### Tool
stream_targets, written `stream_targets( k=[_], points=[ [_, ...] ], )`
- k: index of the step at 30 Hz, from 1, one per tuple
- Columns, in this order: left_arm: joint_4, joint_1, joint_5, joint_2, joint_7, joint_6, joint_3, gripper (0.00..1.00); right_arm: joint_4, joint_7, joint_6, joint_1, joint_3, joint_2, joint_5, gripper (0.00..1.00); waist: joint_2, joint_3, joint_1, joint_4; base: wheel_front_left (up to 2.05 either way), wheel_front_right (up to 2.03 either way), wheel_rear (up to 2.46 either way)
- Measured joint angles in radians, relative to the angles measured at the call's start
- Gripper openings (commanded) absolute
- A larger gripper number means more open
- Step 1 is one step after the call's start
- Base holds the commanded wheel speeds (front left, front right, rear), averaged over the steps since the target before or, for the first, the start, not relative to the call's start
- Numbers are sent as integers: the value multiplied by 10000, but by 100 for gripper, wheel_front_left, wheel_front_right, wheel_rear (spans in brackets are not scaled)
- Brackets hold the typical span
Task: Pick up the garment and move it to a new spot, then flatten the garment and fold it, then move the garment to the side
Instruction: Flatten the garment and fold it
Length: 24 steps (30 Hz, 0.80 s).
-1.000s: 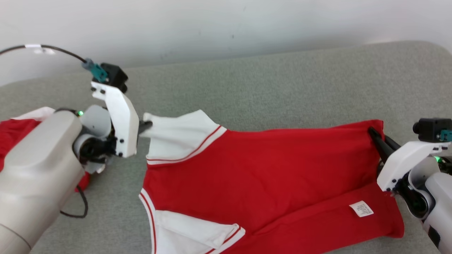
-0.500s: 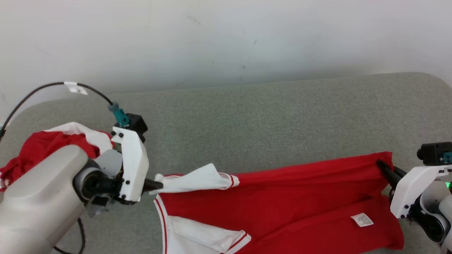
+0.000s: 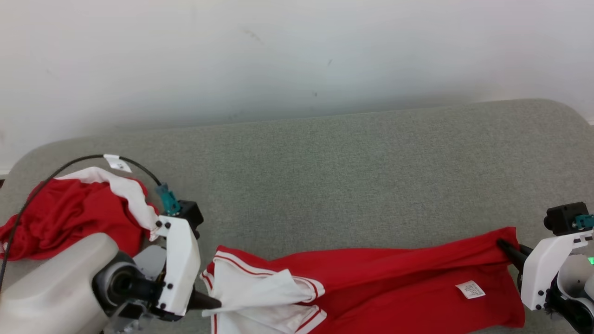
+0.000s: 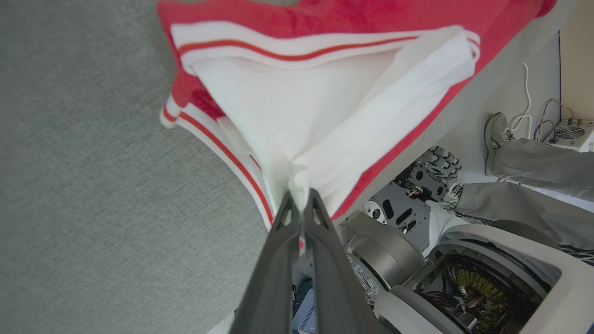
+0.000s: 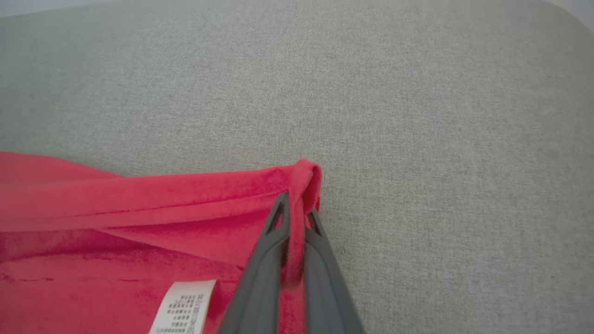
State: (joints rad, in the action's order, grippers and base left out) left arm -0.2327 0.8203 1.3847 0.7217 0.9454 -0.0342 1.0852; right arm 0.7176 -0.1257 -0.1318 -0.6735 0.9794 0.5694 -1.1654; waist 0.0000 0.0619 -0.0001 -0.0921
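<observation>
Lengthwise, the garment [image 3: 385, 278] lies stretched along the near edge of the grey padded surface [image 3: 348, 176], a band of red cloth running from the robot's left to its right; its left end is white sleeve fabric [image 3: 250, 290] trimmed with thin red stripes, bunched and folded over itself; its right end rises into a pulled-up red corner; long creases run through the red body, and a small white care label [image 3: 470, 289] lies face up near the right end.

Counted: two red-and-white garments in all, the stretched one and a second garment [image 3: 69, 218] crumpled in a heap at the far left of the surface; one care label; one black cable [image 3: 69, 162] arcing over the heap; two grippers.

The left gripper [image 4: 299, 197] has its fingers pressed almost together, pinching a gather of the white sleeve fabric at their tips; the right gripper [image 5: 297, 204] is likewise clamped, its fingers closed on the red corner with the cloth folded between them; neither touches the heap.
</observation>
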Motion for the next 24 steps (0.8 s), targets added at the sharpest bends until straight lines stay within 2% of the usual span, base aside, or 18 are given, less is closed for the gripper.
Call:
stream_targets(
  k=[2,3,4,5,6,7,8,19,24],
  points=[
    [115,-187,136,12,-29,31,-15,0,-56,-151,0,-2,161,71,-92,31,0,-1,0,-28,0,0,0],
    [150,-278,180,8,-48,48,-12,0,-73,-217,0,-1,242,100,-125,45,0,-3,0,-39,0,0,0],
    [178,-357,184,6,-59,63,6,0,-96,-270,0,-2,318,130,-157,68,0,-7,0,-49,0,0,0],
    [201,-435,184,2,-107,88,33,19,-117,-274,0,-2,382,163,-174,87,0,-13,0,-56,0,0,0],
    [201,-513,186,-10,-138,90,63,33,-128,-318,0,-2,445,194,-209,100,0,-21,0,-65,0,0,0],
    [180,-606,198,-31,-144,88,92,38,-132,-339,0,-2,510,213,-244,100,0,-32,0,-75,0,0,0],
    [150,-707,219,-67,-165,86,140,98,-146,-408,0,-1,587,230,-259,100,0,-49,0,-83,0,0,0],
    [-284,-1163,276,-221,-683,-180,111,100,-431,-399,0,1,1074,692,-608,100,0,-522,0,-81,0,0,0],
    [-134,-1047,109,-58,-1463,-244,-295,100,-694,86,0,-24,1005,1062,-662,100,0,-730,0,-6,0,0,0]
  ],
)
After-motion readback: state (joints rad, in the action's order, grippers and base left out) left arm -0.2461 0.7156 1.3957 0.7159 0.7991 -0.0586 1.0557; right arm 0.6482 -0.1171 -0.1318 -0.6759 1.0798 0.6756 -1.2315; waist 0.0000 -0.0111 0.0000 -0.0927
